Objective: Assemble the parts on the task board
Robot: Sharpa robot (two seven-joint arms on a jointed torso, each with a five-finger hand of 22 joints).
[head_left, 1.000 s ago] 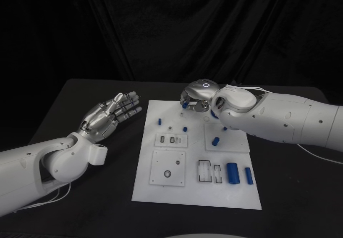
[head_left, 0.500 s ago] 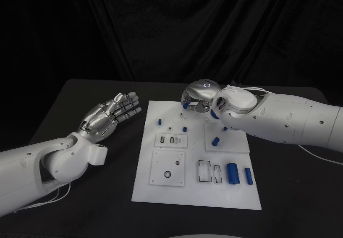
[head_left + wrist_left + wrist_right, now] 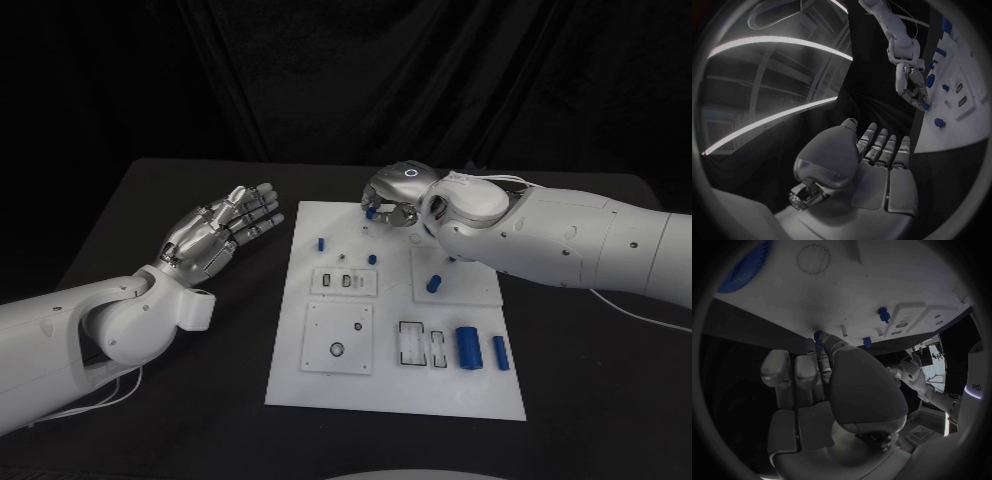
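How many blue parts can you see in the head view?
7: one part at the right hand's fingertips, four mid-board, two cylinders at the near right corner. The arm may hide more.

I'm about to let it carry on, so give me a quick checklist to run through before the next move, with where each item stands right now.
1. Right hand over the far edge of the task board: ok.
2. Small blue part at the right hand's fingertips: ok; firmly pinched: cannot tell.
3. Left hand holds nothing, fingers apart, off the board on its left: ok.
4. Large blue cylinder and slimmer blue cylinder lying on the board's near right: ok.
5. Target hole under the right hand: cannot tell.
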